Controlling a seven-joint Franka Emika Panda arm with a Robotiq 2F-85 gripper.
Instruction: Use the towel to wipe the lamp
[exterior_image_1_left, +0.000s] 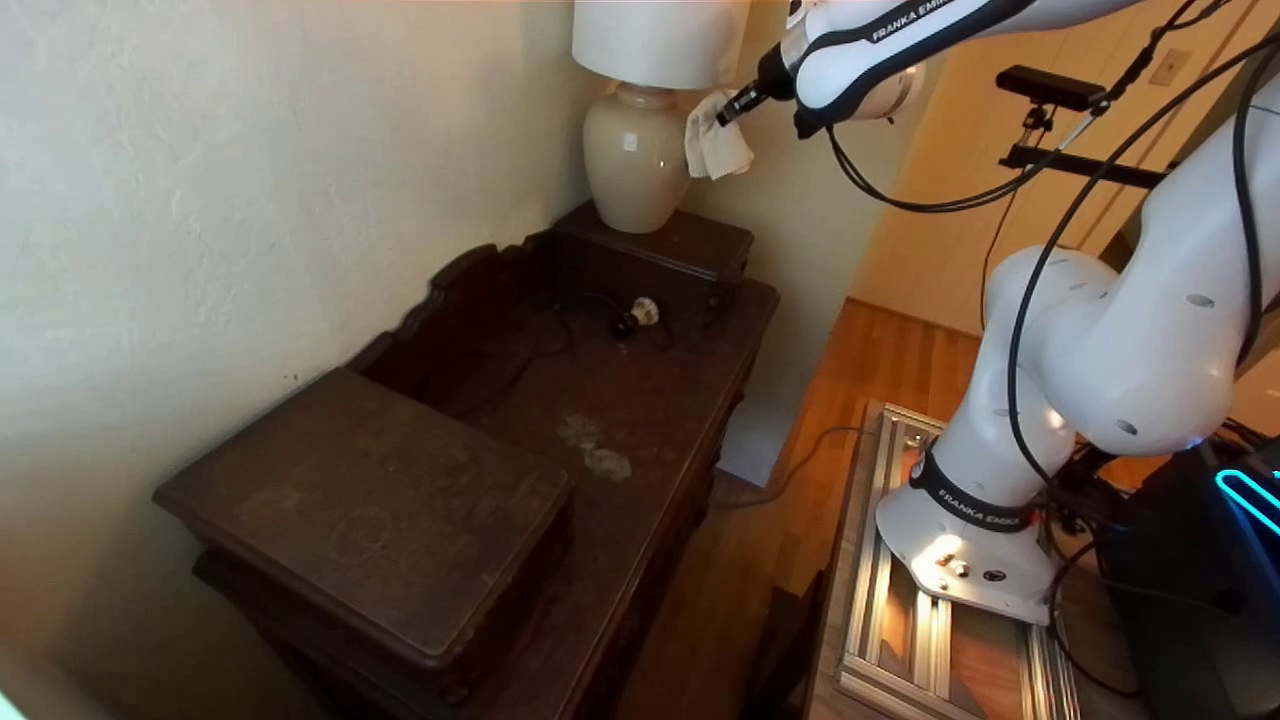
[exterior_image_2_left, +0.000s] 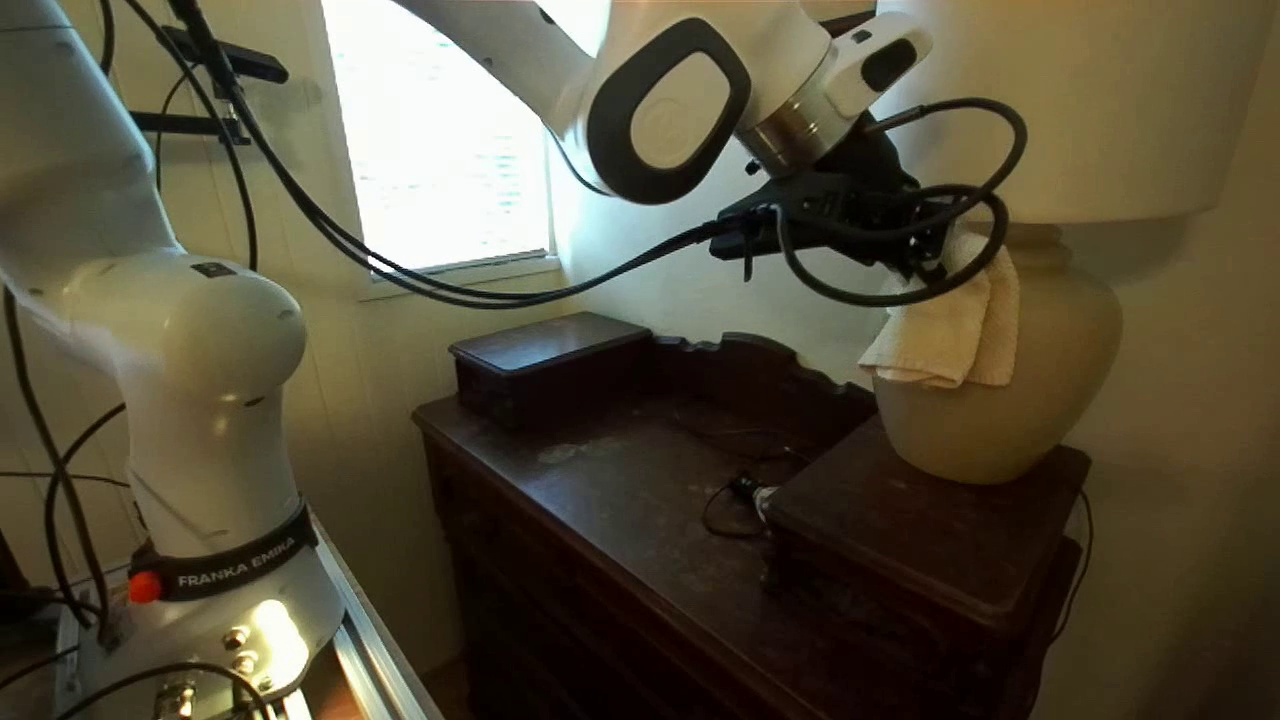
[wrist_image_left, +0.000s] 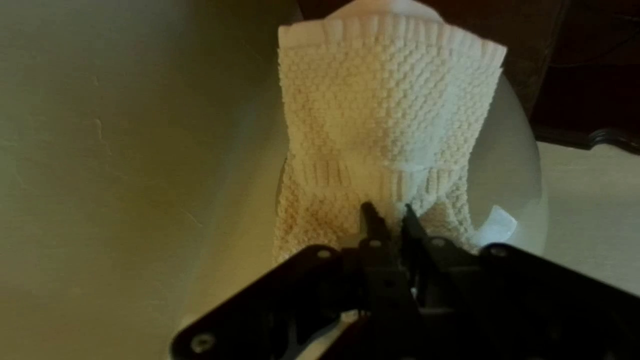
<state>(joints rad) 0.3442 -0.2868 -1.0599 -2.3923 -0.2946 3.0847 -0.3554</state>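
Observation:
The lamp has a rounded glossy beige base (exterior_image_1_left: 630, 170) and a white shade (exterior_image_1_left: 655, 40). Its base (exterior_image_2_left: 1050, 390) and shade (exterior_image_2_left: 1090, 110) also show in an exterior view. My gripper (exterior_image_1_left: 724, 118) is shut on the cream towel (exterior_image_1_left: 718, 158), which hangs folded beside the lamp base, just below the shade. In the wrist view the fingers (wrist_image_left: 387, 209) pinch the towel (wrist_image_left: 385, 100), which spreads over much of the lamp base (wrist_image_left: 507, 145). The towel (exterior_image_2_left: 950, 335) overlaps the base in both exterior views; whether it touches cannot be told for sure.
The lamp stands on a raised dark box (exterior_image_1_left: 690, 240) at one end of the wooden dresser (exterior_image_1_left: 640, 400). A second raised box (exterior_image_1_left: 370, 500) is at the far end. A corded bulb-like object (exterior_image_1_left: 643, 312) lies between them. A wall (exterior_image_1_left: 300, 180) runs behind. Cables (exterior_image_2_left: 1000, 215) loop near the gripper.

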